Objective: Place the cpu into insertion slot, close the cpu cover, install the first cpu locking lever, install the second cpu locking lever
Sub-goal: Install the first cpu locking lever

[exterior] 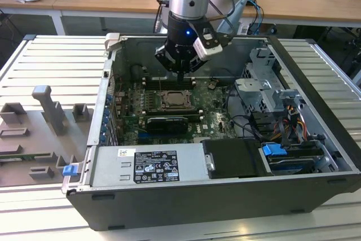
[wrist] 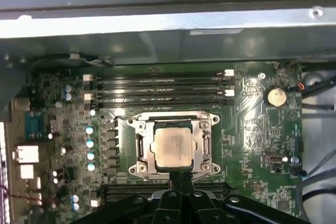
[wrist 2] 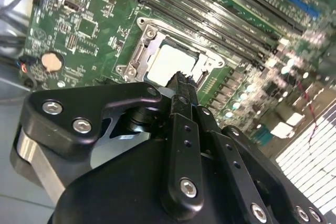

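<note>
While my gripper hovers at the slot edge, fingers pressed together on nothing, I note cpu seated in slot, cover lying flat around it, on green motherboard.

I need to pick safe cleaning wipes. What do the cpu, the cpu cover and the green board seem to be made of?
The cpu: metal top, pale silver-beige, satin, with a soft even sheen. The cpu cover: bare grey metal, likely stamped steel, glinting along its edges. The green board: probably lacquered fibreglass laminate, glossy, dotted with solder points.
</note>
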`<control>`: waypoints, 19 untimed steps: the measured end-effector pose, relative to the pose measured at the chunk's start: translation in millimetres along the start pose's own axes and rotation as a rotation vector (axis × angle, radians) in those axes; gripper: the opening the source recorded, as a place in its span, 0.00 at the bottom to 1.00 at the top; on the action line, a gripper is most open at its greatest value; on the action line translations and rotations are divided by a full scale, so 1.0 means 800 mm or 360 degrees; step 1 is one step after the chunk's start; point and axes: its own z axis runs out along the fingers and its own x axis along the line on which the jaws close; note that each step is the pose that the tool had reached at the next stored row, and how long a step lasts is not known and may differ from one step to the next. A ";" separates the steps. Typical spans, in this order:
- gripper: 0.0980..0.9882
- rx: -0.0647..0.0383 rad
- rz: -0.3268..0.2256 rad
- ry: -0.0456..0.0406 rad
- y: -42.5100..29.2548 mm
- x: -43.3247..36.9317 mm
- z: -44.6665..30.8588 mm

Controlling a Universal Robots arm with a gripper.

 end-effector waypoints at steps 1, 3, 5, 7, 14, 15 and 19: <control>0.01 0.0001 -0.0032 -0.0001 0.0000 0.000 0.0001; 0.01 0.0003 -0.0113 -0.0003 0.0000 0.000 0.0001; 0.01 0.0004 -0.0174 -0.0004 0.0000 0.000 0.0002; 0.01 0.0006 -0.0243 -0.0006 0.0000 0.000 0.0003; 0.01 0.0012 -0.0495 -0.0013 0.0000 0.000 0.0007; 0.01 0.0013 -0.0526 -0.0014 0.0001 0.000 0.0010; 0.01 0.0014 -0.0533 -0.0026 0.0004 0.003 0.0019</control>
